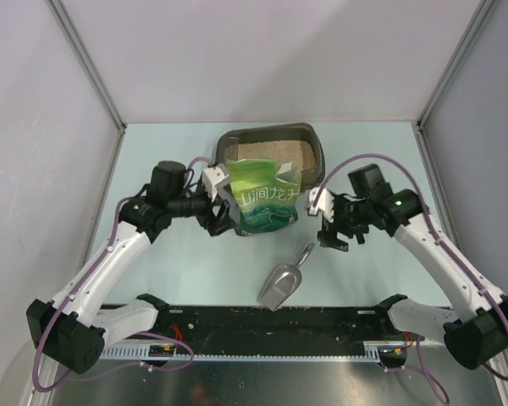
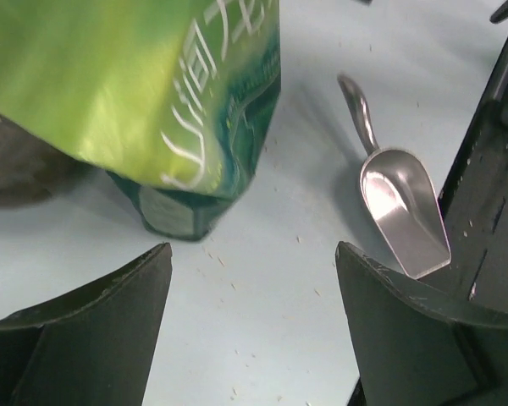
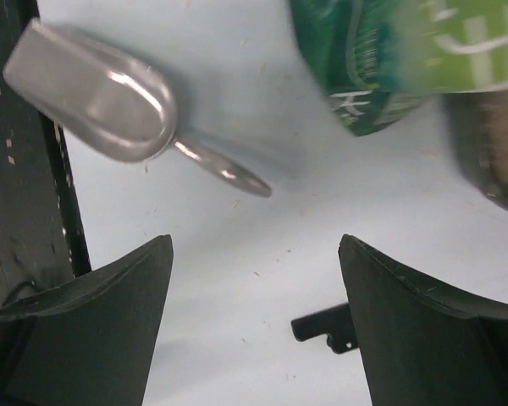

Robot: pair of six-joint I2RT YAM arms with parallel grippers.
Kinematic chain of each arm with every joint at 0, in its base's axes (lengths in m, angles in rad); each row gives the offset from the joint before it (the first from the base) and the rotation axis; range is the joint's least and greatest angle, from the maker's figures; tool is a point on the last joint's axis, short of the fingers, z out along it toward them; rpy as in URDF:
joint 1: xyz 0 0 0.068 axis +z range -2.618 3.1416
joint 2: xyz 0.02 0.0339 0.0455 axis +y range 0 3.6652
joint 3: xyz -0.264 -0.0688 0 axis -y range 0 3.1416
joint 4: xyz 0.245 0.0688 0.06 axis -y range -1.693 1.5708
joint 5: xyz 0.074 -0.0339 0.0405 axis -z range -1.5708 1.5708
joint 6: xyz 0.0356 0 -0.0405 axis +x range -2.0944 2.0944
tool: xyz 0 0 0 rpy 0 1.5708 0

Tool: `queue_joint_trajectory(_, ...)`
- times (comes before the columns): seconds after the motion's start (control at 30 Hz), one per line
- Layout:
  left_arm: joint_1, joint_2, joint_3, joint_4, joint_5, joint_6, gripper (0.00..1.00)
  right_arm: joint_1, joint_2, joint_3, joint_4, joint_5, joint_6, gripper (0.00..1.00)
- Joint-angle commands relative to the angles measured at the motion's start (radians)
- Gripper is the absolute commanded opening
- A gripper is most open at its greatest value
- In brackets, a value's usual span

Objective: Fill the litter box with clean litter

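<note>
The litter box (image 1: 315, 144) is located at the far middle of the table (image 1: 381, 279), with pale litter (image 1: 275, 150) seen inside it. A green bag (image 1: 262, 199) is stood just in front. The left gripper (image 2: 254, 249) is noted beside the bag, jaws spread wide, nothing held. The right gripper (image 3: 254, 241) is likewise spread and empty. A metal scoop (image 1: 281, 283) is laid nearer the bases.
</note>
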Motion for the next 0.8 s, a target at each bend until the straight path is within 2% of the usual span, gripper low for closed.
queue_joint_trajectory(0.0, -0.011, -0.057, -0.082, 0.011, -0.036, 0.017, 0.82, 0.068, 0.07, -0.073, 0.056, -0.002, -0.226, 0.83)
queue_joint_trajectory(0.1, -0.012, -0.063, -0.104, 0.006, -0.041, 0.03, 0.82, 0.139, 0.154, -0.098, 0.063, 0.013, -0.371, 0.8)
queue_joint_trajectory(0.23, -0.014, -0.069, -0.102, -0.003, -0.05, 0.026, 0.81, 0.174, 0.278, -0.113, 0.083, 0.01, -0.552, 0.78)
queue_joint_trajectory(0.37, -0.014, -0.084, -0.099, -0.006, -0.066, 0.027, 0.81, 0.177, 0.392, -0.116, 0.085, 0.03, -0.661, 0.73)
queue_joint_trajectory(0.6, -0.014, -0.084, -0.082, -0.008, -0.084, 0.04, 0.8, 0.191, 0.526, -0.127, 0.089, 0.036, -0.737, 0.56)
queue_joint_trajectory(0.63, -0.014, -0.08, -0.078, -0.008, -0.079, 0.038, 0.8, 0.198, 0.524, -0.129, 0.094, 0.036, -0.737, 0.53)
queue_joint_trajectory(0.67, -0.014, -0.075, -0.074, -0.008, -0.058, 0.033, 0.8, 0.202, 0.521, -0.13, 0.097, 0.038, -0.737, 0.38)
queue_joint_trajectory(0.73, -0.017, -0.057, -0.067, -0.008, -0.035, 0.021, 0.8, 0.199, 0.494, -0.133, 0.108, 0.05, -0.735, 0.2)
queue_joint_trajectory(0.77, -0.02, -0.052, -0.062, -0.008, -0.005, 0.02, 0.79, 0.192, 0.475, -0.135, 0.106, 0.051, -0.734, 0.08)
